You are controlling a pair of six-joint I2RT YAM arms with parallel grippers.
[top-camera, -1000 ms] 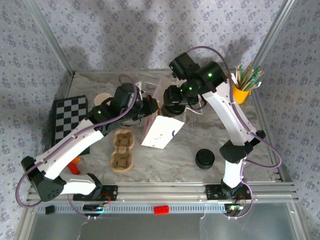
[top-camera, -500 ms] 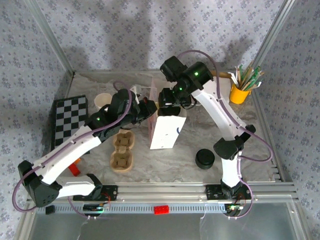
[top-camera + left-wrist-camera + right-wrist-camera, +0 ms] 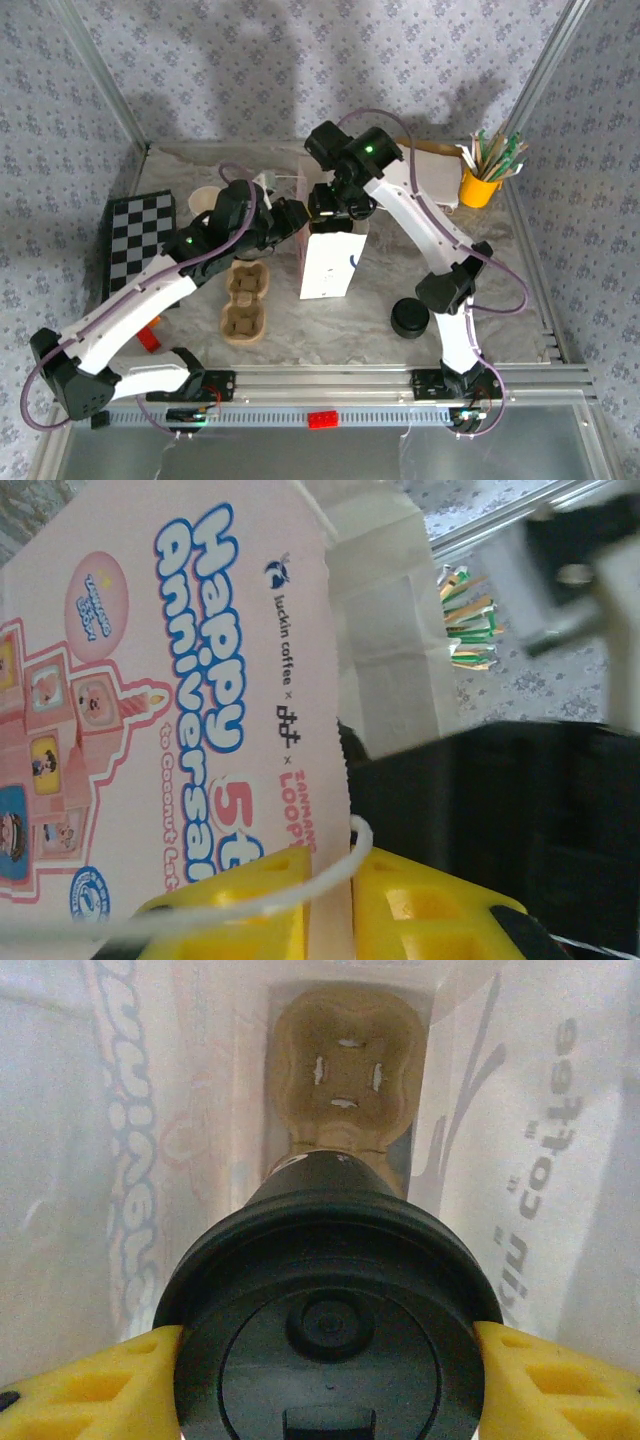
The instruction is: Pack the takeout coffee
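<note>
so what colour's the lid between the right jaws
Black lid, best in the right wrist view.

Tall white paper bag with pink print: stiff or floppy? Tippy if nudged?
Probably floppy: light glows through the white paper bag around the black-lidded cup. Likely tippy: it stands tall and narrow, left gripper slightly open around its top edge.

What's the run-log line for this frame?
stage: bagging | right jaws: shut on lidded cup, inside paper bag, over pulp carrier | left jaws: slightly open around its rim
</note>
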